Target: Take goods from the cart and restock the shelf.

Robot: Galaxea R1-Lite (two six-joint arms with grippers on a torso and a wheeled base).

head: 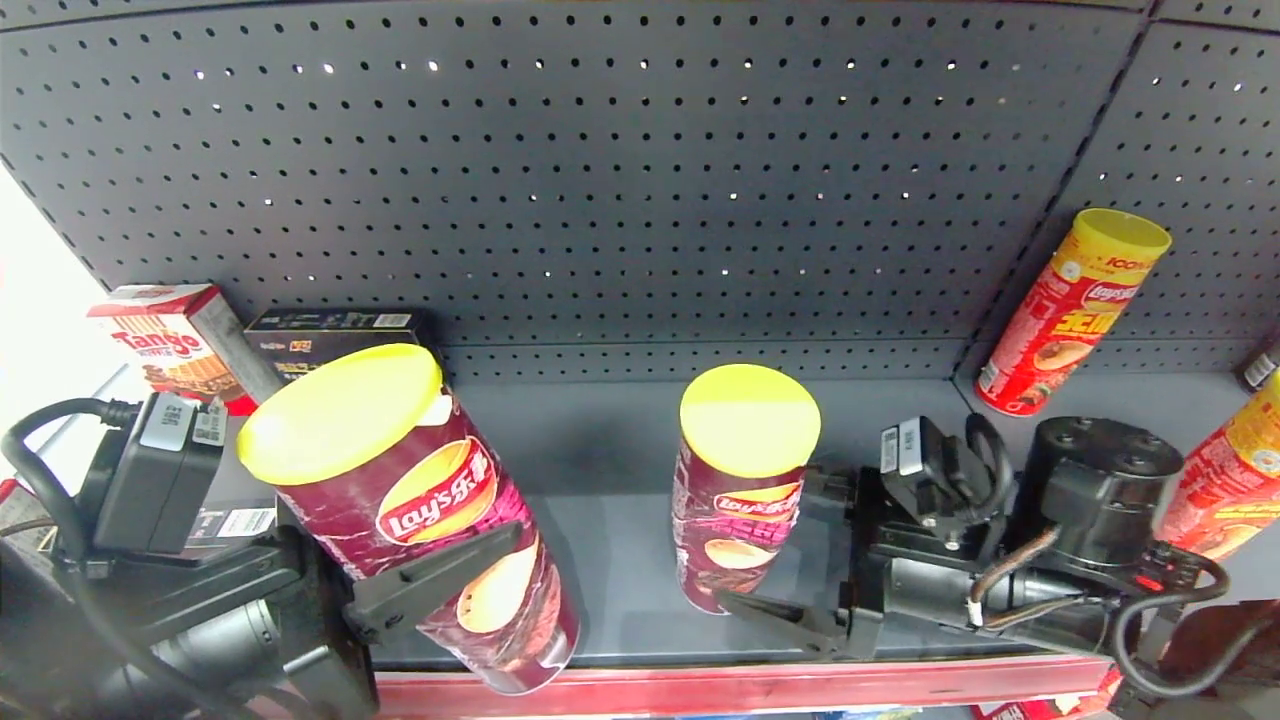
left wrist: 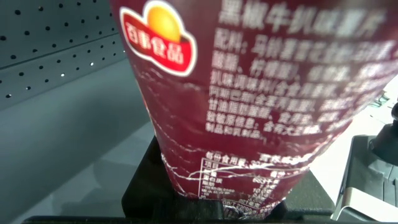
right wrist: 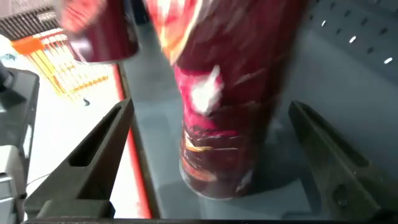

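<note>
Placing is under way: the left gripper (head: 450, 590) clamps a tilted chip can (head: 400, 480) over the front edge of the shelf (head: 610, 470), while the right gripper (head: 790, 550) stands open around a second can (head: 745, 500) upright there, so next it likely backs away

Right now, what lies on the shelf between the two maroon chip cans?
Nothing: in the head view only bare grey shelf separates the held can from the standing can.

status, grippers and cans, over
Left gripper shut on tilted maroon can, at the shelf front edge. Right gripper open around standing maroon can. Red cans farther right, boxes far left.
</note>
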